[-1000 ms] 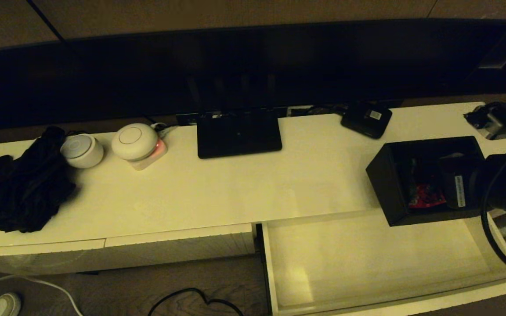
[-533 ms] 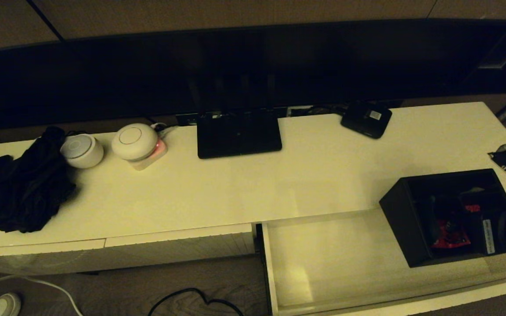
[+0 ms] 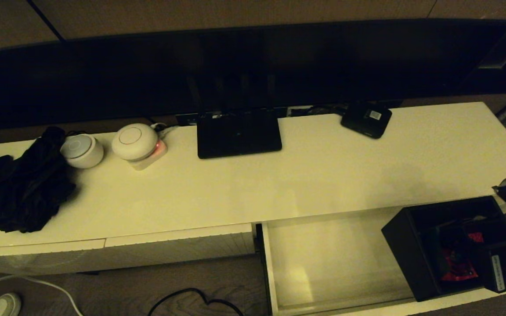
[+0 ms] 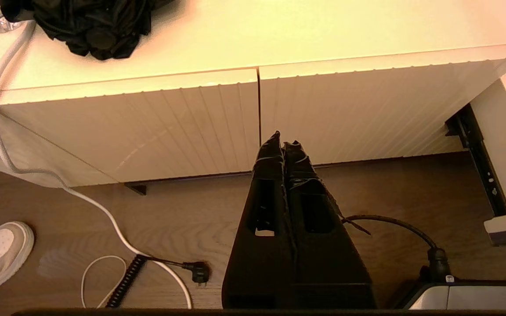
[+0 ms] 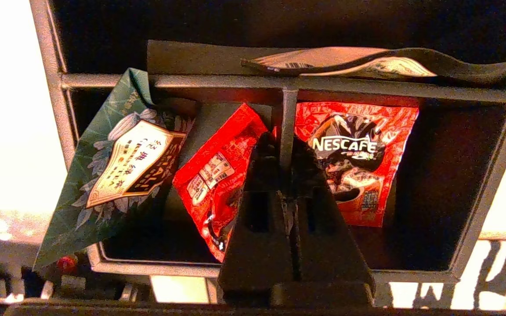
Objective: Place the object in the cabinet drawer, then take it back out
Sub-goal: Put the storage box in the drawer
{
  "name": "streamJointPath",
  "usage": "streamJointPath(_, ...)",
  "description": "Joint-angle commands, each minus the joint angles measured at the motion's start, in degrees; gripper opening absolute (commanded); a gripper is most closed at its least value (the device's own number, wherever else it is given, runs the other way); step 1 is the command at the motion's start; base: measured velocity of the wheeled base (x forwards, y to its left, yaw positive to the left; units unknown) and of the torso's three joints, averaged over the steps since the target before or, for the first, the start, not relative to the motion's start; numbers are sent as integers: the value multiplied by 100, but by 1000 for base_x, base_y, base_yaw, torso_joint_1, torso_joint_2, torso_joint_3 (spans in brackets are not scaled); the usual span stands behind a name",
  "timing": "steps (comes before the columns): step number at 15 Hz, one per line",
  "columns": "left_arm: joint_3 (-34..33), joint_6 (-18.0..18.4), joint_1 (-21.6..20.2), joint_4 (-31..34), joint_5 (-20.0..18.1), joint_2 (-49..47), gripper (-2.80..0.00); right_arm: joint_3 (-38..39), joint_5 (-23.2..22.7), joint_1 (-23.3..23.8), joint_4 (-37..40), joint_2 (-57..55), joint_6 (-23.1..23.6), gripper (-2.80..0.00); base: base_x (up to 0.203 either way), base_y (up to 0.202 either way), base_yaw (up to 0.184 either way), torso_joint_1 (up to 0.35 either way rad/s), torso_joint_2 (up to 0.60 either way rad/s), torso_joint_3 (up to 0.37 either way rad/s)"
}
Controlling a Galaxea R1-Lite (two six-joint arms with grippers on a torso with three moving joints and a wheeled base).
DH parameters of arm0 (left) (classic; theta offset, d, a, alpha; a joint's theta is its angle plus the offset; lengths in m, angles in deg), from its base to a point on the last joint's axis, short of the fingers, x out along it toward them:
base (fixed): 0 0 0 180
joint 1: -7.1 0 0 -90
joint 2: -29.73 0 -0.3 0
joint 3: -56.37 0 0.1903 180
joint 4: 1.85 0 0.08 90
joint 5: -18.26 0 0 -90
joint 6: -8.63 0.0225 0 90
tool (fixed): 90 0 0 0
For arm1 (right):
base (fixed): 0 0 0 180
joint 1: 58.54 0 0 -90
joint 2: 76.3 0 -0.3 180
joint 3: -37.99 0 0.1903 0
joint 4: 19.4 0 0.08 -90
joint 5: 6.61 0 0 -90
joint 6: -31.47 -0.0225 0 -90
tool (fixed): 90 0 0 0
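The black organiser box (image 3: 411,254) is at the right end of the open cream drawer (image 3: 323,263), its lower edge near the drawer's front panel. I cannot tell whether it rests on the drawer floor. My right gripper (image 5: 283,151) reaches down into the box and is shut on a thin inner divider (image 5: 287,114). Red packets (image 5: 354,149) lie on either side of the fingers, and a green tea packet (image 5: 121,162) leans in a side compartment. My left gripper (image 4: 282,140) hangs low in front of the closed ribbed drawer fronts (image 4: 349,105), shut and empty.
On the cabinet top stand a flat black router (image 3: 238,134), a small black device with a white label (image 3: 366,118), two white round devices (image 3: 134,141) and a heap of black cloth (image 3: 24,184). Cables (image 3: 191,298) and a white shoe (image 3: 2,305) lie on the floor.
The box, held by my right gripper, has come forward off the cabinet top and down to the right end of the open drawer. The left arm has not moved.
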Motion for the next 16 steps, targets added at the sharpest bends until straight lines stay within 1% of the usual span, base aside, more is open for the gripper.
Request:
streamJointPath(1,-18,0,-1,0,-3,0,-280,179,-9,12,-25,-104,-7,-280,0,0,0,0,0,0)
streamJointPath(4,-18,0,-1,0,5,0,-280,396,-10,36,-401,-292,-15,-280,0,0,0,0,0,0)
streamJointPath(8,-18,0,-1,0,-3,0,-280,477,-27,74,-549,-539,-71,-280,0,0,0,0,0,0)
streamJointPath(10,-18,0,-1,0,5,0,-280,465,-52,74,-627,-709,-178,-280,0,0,0,0,0,0)
streamJointPath(11,-18,0,-1,0,-3,0,-280,476,-60,74,-786,-811,-223,-280,0,0,0,0,0,0)
streamJointPath(16,-18,0,-1,0,2,0,-280,360,-72,74,-1263,-1354,-252,-280,0,0,0,0,0,0)
